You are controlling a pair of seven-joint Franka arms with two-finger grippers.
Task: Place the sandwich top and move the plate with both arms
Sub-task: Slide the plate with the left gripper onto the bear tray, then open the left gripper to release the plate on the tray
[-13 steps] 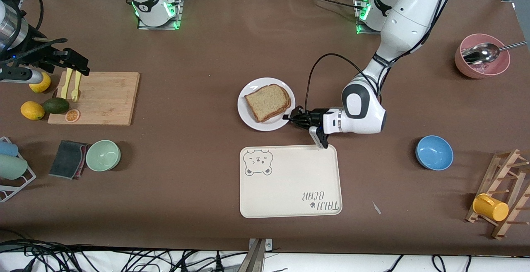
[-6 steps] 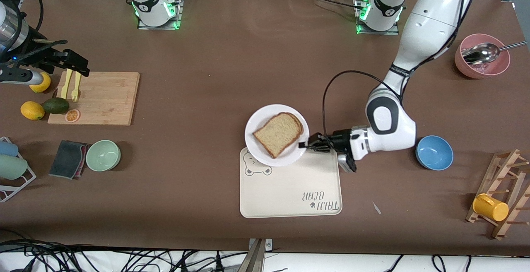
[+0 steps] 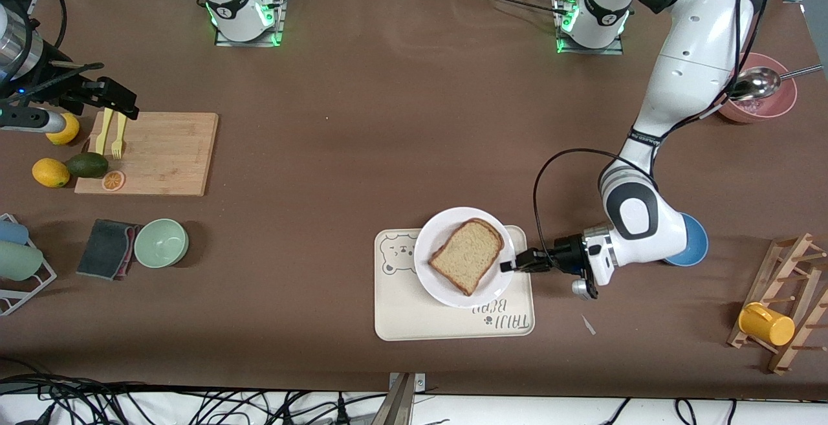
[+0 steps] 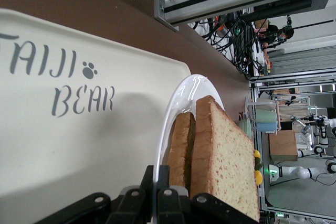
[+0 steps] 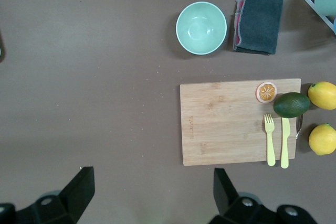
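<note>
The left gripper (image 3: 515, 263) is clamping the rim of the plate (image 3: 432, 263) from the left arm's end, apparently so the plate travels level without disturbing the stacked bread. The plate is sitting over the cream tray (image 3: 414, 315), with the sandwich top (image 3: 468, 255) lying on it. The left wrist view is showing what the front view hides: a second slice (image 4: 179, 148) directly beneath the sandwich top (image 4: 226, 166), and the plate edge (image 4: 176, 103) caught between closed fingers. The right gripper (image 5: 149, 195) is waiting with jaws spread apart, hanging over the table just beside the cutting board (image 5: 231, 124), holding nothing.
</note>
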